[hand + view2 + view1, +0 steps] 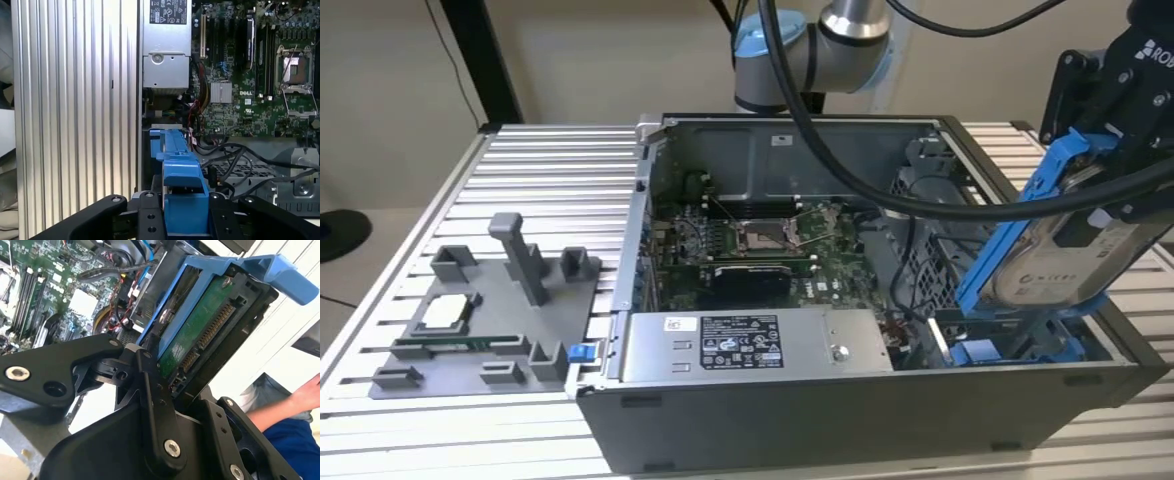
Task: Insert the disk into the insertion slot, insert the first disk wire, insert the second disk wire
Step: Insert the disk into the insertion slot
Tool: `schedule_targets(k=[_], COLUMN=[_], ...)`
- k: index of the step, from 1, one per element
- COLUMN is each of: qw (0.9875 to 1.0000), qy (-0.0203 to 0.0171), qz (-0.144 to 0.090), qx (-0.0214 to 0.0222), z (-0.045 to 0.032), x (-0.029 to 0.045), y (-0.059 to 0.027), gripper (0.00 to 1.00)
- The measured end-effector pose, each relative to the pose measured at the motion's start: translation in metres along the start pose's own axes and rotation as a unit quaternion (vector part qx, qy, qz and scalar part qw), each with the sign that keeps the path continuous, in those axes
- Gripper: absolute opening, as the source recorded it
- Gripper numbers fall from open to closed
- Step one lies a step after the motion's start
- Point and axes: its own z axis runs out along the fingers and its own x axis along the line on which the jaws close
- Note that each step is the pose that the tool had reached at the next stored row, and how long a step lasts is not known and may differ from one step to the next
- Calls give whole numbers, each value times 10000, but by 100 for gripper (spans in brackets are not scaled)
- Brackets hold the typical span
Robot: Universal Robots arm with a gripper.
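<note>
Down and to the exterior view's left of our 1 claw [1117, 205], the insertion slot [1007, 348] lies in the computer case [854, 420]. The disk [1047, 262] hangs tilted, its long axis sloping down toward that slot, with the claw clamped on its upper end.

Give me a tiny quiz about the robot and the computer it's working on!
1. True or false: the disk is tilted, not yet flat in the slot.
2. What colour is the disk's carrier? A) red B) blue C) yellow
3. Fill in: the gripper is shut on the ____.

Key: 1 true; 2 B; 3 disk.
</note>
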Motion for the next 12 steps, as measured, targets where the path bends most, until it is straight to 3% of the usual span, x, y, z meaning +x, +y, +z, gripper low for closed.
schedule_targets(k=[2, 3, 12], qw=[10000, 10000, 9999], qy=[-82, -92, -105], qz=[-3, -2, 9], qx=[20, 20, 4], z=[4, 8, 115], x=[4, 11, 24], y=[-1, -1, -3], gripper=[0, 0, 0])
